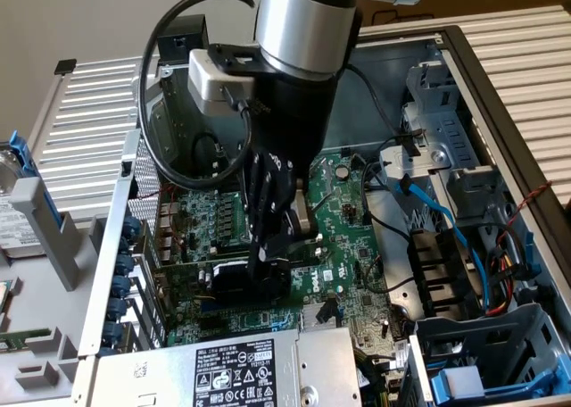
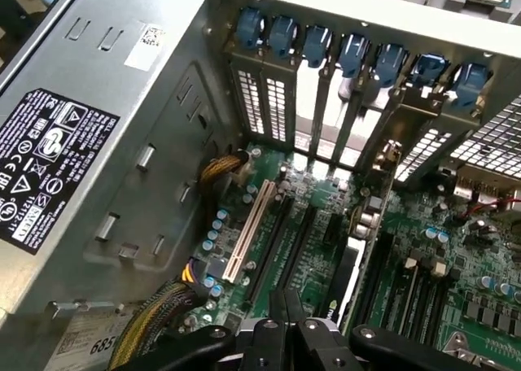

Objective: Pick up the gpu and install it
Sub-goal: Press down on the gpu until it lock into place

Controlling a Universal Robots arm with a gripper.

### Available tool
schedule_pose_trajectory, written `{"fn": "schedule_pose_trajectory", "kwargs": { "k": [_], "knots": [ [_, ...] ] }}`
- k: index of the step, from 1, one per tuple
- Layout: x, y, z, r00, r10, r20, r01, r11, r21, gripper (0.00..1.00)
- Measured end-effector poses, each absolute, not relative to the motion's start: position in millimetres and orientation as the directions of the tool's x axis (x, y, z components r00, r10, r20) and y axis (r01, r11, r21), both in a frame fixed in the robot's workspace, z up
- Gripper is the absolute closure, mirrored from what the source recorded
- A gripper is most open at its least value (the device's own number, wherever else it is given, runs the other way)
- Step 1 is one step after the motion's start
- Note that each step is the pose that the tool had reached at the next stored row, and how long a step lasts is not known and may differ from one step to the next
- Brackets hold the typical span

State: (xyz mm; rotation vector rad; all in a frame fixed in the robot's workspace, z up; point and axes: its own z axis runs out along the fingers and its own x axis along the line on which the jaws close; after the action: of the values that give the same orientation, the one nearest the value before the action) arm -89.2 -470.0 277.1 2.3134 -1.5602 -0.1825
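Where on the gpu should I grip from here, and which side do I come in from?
Probably its upper long edge, from straight above. The gpu appears to stand on edge on the motherboard, fan shroud facing sideways, with the power supply close beside it. That leaves the top edge as the open part.

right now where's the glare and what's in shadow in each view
Exterior view: daylight washes out the ribbed white panel at the exterior view's right, while the black gripper and fan-shrouded green gpu card sit in the arm's shadow. Wrist view: backlight blows out the grey case's rear slot openings; the gripper is dark.
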Motion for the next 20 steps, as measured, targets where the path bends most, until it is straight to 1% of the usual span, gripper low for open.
{"fn": "schedule_pose_trajectory", "kwargs": {
  "k": [2, 4, 10, 20],
  "knots": [
    [-89, -470, 277, 0.388, -0.918, 0.084, -0.874, -0.337, 0.351, 0.89],
    [-89, -470, 277, 0.396, -0.914, 0.089, -0.874, -0.346, 0.341, 0.89],
    [-89, -470, 277, 0.431, -0.894, 0.120, -0.881, -0.388, 0.271, 0.89],
    [-94, -455, 280, 0.429, -0.890, 0.152, -0.895, -0.397, 0.202, 0.89]
  ]
}}
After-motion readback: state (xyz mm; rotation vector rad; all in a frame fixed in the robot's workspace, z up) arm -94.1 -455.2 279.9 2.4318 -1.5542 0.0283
